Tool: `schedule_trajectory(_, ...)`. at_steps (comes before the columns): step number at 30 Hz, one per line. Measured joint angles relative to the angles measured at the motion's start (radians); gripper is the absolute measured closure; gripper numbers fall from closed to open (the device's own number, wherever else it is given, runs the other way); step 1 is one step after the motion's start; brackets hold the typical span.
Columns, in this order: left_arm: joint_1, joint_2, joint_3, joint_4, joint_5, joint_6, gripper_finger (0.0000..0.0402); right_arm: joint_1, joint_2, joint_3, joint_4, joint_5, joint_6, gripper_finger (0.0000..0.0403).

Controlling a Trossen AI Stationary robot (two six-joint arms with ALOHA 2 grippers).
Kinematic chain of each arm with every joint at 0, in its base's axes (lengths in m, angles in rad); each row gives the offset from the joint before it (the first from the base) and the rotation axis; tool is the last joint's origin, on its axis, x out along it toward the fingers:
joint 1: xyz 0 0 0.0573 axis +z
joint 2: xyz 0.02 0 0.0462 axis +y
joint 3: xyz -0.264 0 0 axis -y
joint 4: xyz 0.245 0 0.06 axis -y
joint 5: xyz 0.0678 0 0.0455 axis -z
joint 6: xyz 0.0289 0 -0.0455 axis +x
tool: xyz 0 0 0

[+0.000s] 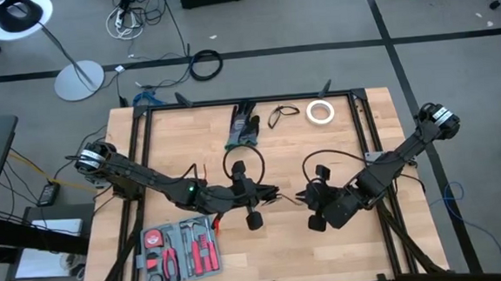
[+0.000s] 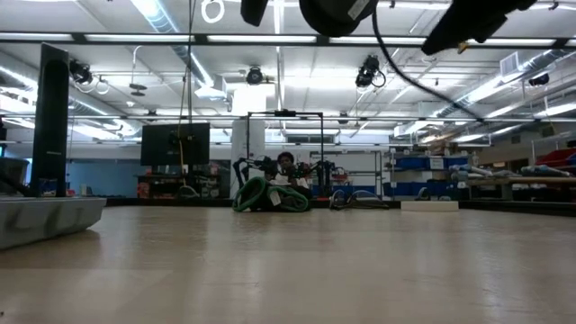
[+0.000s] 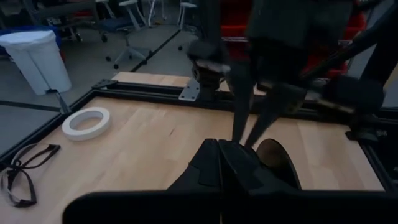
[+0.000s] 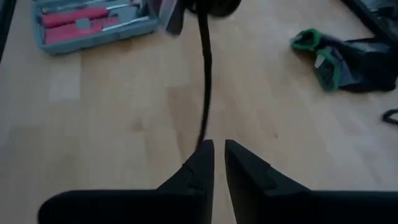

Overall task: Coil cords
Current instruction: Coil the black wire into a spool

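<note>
A cord (image 1: 245, 169) is held up above the table's (image 1: 344, 248) middle between both arms, only partly looped. The left gripper (image 1: 267, 194) is clamped shut on it; the right gripper (image 4: 215, 155) is parted narrowly, cord just ahead. Most coiling remains.

Both arms reach in over the table's middle, grippers facing each other, near. Left gripper (image 1: 271, 194) pinched closed — right gripper (image 4: 216, 163) fingers slightly parted.
</note>
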Motion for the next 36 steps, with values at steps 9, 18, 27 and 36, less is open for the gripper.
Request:
schedule_trajectory(9, 0.000, 0.000, 0.000, 0.053, -0.016, 0.028, 0.0402, 0.064, 0.001, -0.087, -0.002, -0.001, 0.067, 0.0326)
schedule_trajectory(18, 0.000, 0.000, 0.000, 0.047, -0.017, 0.027, 0.0402, 0.128, 0.001, -0.094, -0.023, -0.007, 0.097, 0.0272)
schedule_trajectory(27, -0.001, 0.000, 0.000, 0.051, -0.017, 0.026, 0.0402, 0.137, 0.001, -0.094, -0.029, -0.078, 0.100, 0.0265)
schedule_trajectory(36, -0.007, 0.000, 0.000, 0.044, -0.017, 0.025, 0.0402, 0.130, 0.001, -0.094, -0.058, -0.074, 0.069, 0.0280)
